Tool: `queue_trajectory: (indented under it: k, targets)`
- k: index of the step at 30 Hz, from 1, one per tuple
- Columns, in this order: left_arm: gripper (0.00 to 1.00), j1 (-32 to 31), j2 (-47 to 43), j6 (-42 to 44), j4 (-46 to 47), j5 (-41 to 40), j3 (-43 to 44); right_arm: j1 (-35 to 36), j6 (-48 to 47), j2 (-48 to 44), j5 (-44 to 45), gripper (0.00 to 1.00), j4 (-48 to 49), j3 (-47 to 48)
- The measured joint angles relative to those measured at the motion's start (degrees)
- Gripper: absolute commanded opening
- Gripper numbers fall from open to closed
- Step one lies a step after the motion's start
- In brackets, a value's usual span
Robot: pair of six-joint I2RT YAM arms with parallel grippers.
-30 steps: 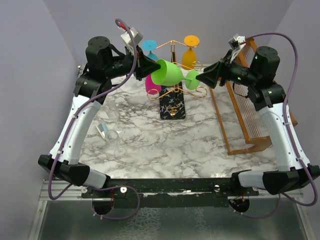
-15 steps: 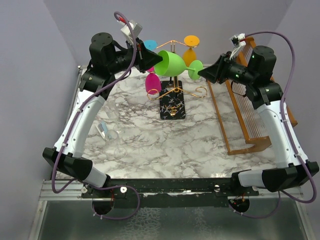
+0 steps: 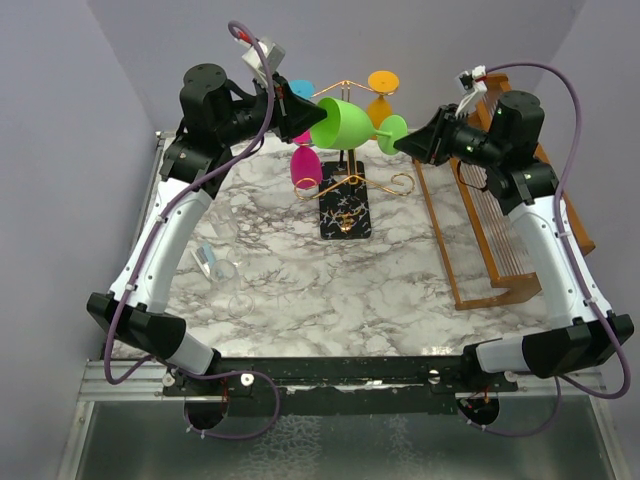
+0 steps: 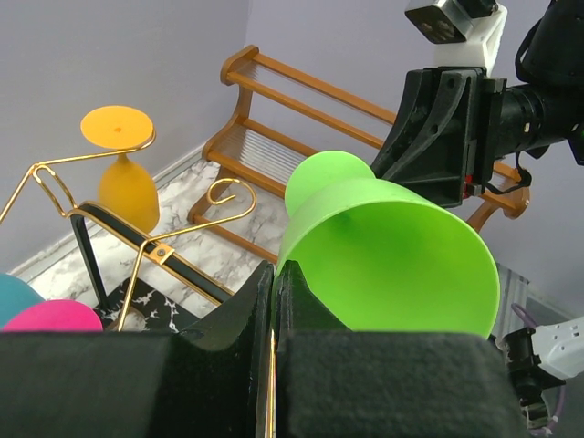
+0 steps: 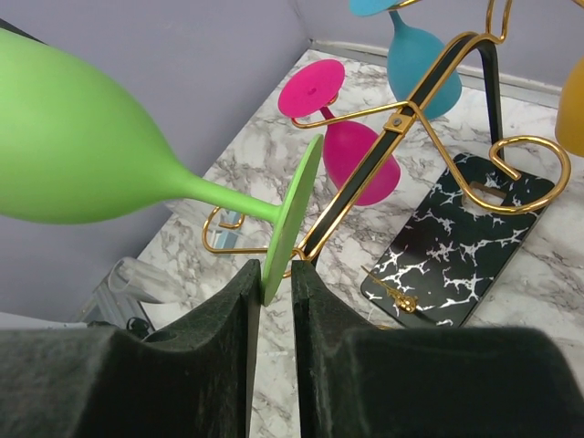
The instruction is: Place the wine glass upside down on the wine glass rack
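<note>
The green wine glass hangs on its side in the air above the gold wire wine glass rack, bowl to the left and foot to the right. My left gripper is shut on the bowl's rim. My right gripper has closed in on the foot. The disc's lower edge lies against one pad and its face sits at the other fingertip. The rack's black speckled base lies below.
Orange, blue and pink glasses hang on the rack's arms. A brown wooden slatted rack stands along the right side. A clear glass lies on the marble table at the left.
The left arm has shifted the green glass slightly above the rack. The right jaws have narrowed from wide open onto the foot.
</note>
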Motion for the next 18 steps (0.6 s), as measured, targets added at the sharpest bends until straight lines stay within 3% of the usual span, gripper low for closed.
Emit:
queue_trajectory:
  k: [6, 10, 18]
  targets:
    - [0.0, -0.1, 0.1, 0.0, 0.5, -0.1, 0.0, 0.0, 1.1, 0.3, 0.0, 0.02, 1.0, -0.1]
    - [0.02, -0.3, 0.1, 0.2, 0.8, -0.3, -0.2, 0.0, 1.4, 0.6, 0.2, 0.01, 1.6, -0.3]
    - [0.35, -0.4, 0.1, 1.6, 0.3, -0.2, -0.7, -0.1, -0.1, 0.9, 2.9, 0.01, 1.6, -0.3]
